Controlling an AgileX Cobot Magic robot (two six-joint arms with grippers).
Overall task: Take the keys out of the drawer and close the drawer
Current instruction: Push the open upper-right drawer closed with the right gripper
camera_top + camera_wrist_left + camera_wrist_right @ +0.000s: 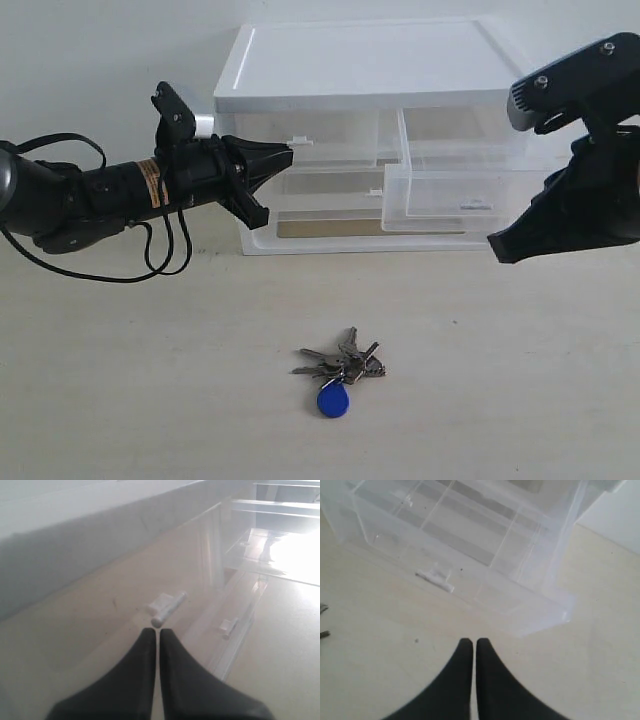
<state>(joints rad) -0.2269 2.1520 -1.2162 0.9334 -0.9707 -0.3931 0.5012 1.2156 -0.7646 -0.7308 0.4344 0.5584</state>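
Note:
The keys (338, 368), silver with a blue fob (333, 402), lie on the table in front of the cabinet; their tips show at the edge of the right wrist view (323, 609). The drawer (450, 190), the clear right-hand one, stands pulled out, its white tab handle (436, 579) facing my right gripper (497, 246) (473, 641). That gripper is shut and empty, hovering just in front of the drawer and to its right. My left gripper (288, 152) (156, 631) is shut with nothing in it, tips close to the left twin drawer's tab (167, 607).
The white cabinet (360, 65) stands at the back of the beige table. Its left twin drawer (320, 140) sits pushed in, and the full-width clear drawer (330, 215) runs below, with its tab (229, 626). The left arm's cable (165, 255) hangs near the table.

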